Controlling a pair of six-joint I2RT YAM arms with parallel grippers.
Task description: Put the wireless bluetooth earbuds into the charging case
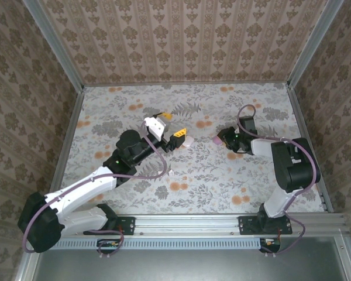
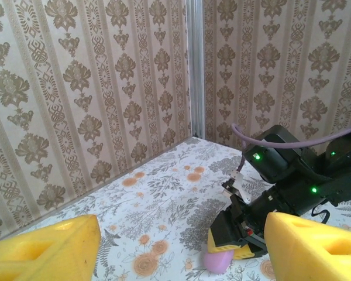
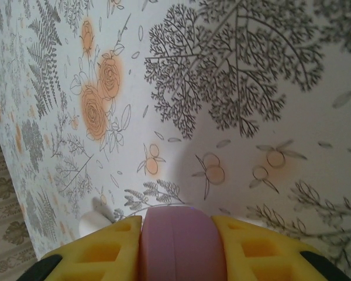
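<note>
My right gripper [image 1: 218,140] pinches the pink oval lump [image 3: 181,240]; my left gripper [image 2: 181,250] hangs open, empty. That rounded lump may slip free.

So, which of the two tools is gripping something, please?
The right tool, closed on a rounded mauve-pink lump; the left tool stands open, gripping nothing.

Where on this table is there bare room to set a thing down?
Free: the strip of flowered table along the far wall, and the near middle before the rail. Crowded: the centre, where the open left gripper faces the right gripper, shut on a mauve rounded piece.
</note>
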